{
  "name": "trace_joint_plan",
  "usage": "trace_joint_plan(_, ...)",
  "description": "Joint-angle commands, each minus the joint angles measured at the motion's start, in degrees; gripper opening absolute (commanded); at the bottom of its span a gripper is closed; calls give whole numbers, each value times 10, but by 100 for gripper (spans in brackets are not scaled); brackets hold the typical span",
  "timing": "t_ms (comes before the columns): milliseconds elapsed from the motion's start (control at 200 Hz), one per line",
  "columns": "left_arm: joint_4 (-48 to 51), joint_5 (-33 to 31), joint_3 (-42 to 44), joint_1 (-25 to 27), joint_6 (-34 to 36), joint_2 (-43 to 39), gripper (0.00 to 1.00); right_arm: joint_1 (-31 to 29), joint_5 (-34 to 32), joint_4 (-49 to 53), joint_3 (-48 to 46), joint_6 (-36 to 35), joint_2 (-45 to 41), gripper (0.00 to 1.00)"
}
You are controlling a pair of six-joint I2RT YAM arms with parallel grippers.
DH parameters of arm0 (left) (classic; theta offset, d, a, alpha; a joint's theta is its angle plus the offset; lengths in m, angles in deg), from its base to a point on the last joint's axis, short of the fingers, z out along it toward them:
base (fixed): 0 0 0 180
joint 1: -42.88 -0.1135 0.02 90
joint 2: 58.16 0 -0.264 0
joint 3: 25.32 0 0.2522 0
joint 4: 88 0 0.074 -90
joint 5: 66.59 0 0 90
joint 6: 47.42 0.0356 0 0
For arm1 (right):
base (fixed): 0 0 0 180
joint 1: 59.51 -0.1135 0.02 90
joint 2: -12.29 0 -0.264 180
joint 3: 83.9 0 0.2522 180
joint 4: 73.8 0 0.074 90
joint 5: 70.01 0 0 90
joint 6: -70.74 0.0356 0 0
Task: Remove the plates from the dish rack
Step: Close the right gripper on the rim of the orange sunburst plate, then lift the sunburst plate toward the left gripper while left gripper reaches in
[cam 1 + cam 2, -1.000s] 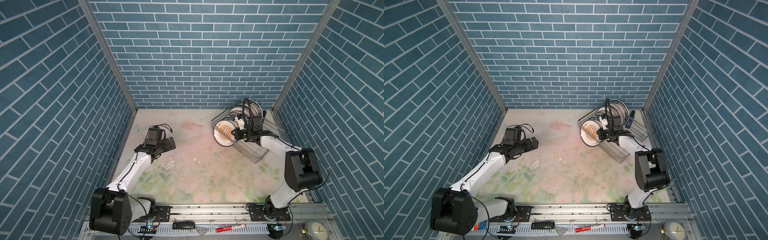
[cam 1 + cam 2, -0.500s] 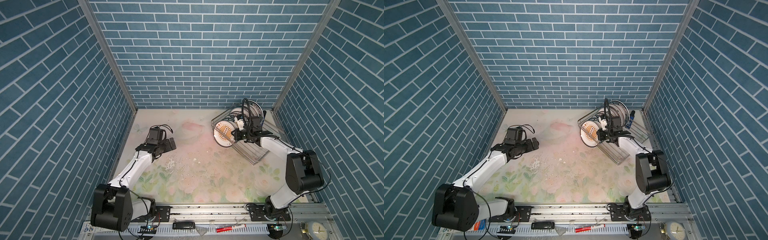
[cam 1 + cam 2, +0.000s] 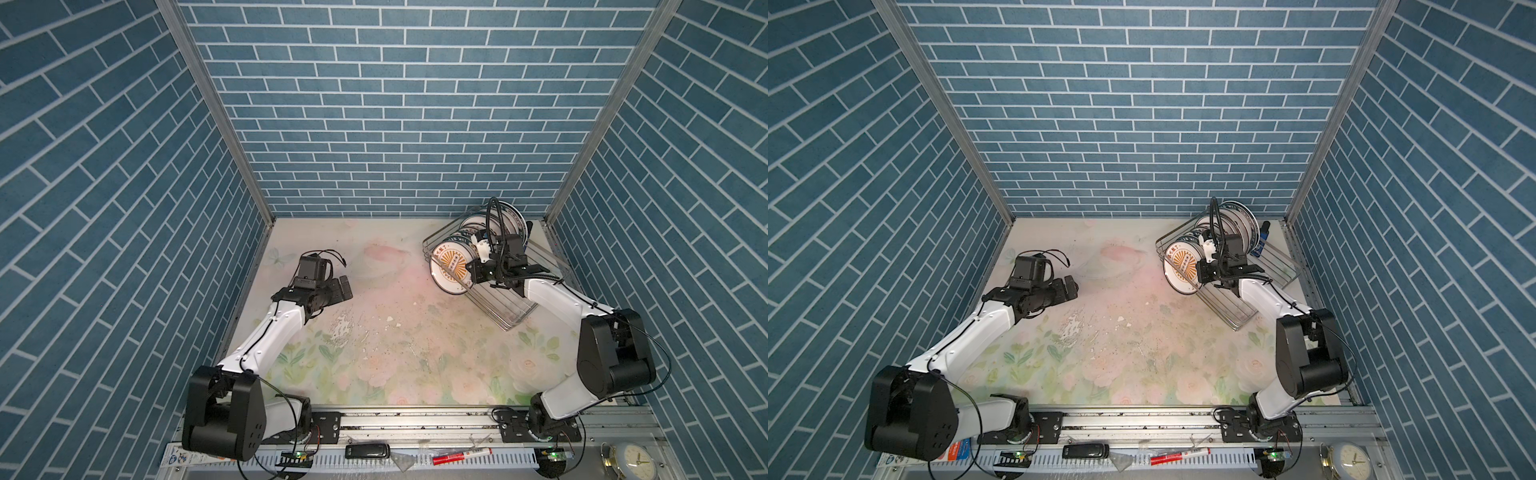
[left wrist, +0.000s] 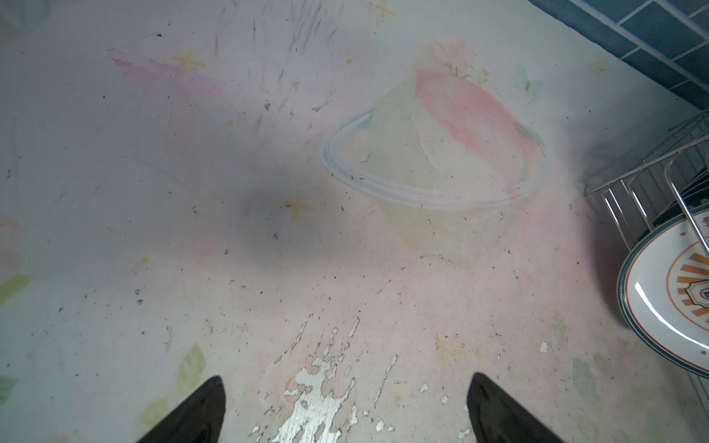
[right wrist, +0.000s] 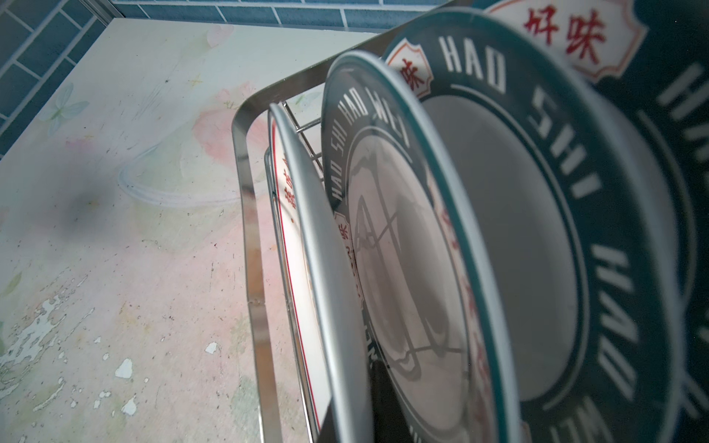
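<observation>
Remote operator's view of the workspace. The dish rack (image 3: 512,316) stands at the far right of the table (image 3: 395,345), set askew near the corner where the back and right walls meet. The plates (image 3: 513,220) stand on edge in a row inside it. The one at the rack's near-left end, the sunburst plate (image 3: 448,266), leans outward past the end wire, its lower edge close to the table.

Right arm: I see the right gripper (image 3: 474,272) over the rack, against the right-hand rim of the sunburst plate (image 3: 1180,266); its jaws are closed; I cannot tell from any view whether the rim is pinched between them. The right wrist view is filled by plates at very close range; two lettered plates (image 5: 518,214) carry dark bands reading HAO SHI HAO WEI and red characters; another plate shows nearly edge-on in front of them; the rack's flat rim strip (image 5: 251,237) bends around them.

Left arm: the left gripper (image 3: 347,286) hovers over the left half of the table, well apart from the rack and pointing toward it; its jaws stand wide apart and hold nothing. In the left wrist view I see the two black fingertips (image 4: 199,418) framing scuffed, flaking table surface; the rack (image 4: 629,184) and the sunburst plate (image 4: 660,307) sit at the picture's edge.
</observation>
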Motion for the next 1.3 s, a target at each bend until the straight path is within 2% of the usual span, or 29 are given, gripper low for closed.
trace_joint_plan(0,0,2,2,-2,1,5,99,6,-67,-29,-15,-26,-34,0)
trace_joint_plan(675,-13,-1,10,-2,-9,7,99,3,-84,-42,-28,-56,-74,0)
trace_joint_plan(885,-12,-5,11,-2,-3,1,99,0,-88,-47,-16,-61,-65,0)
trace_joint_plan(1290,-13,-12,14,-2,-10,-2,99,-14,-117,-24,20,-78,-114,0)
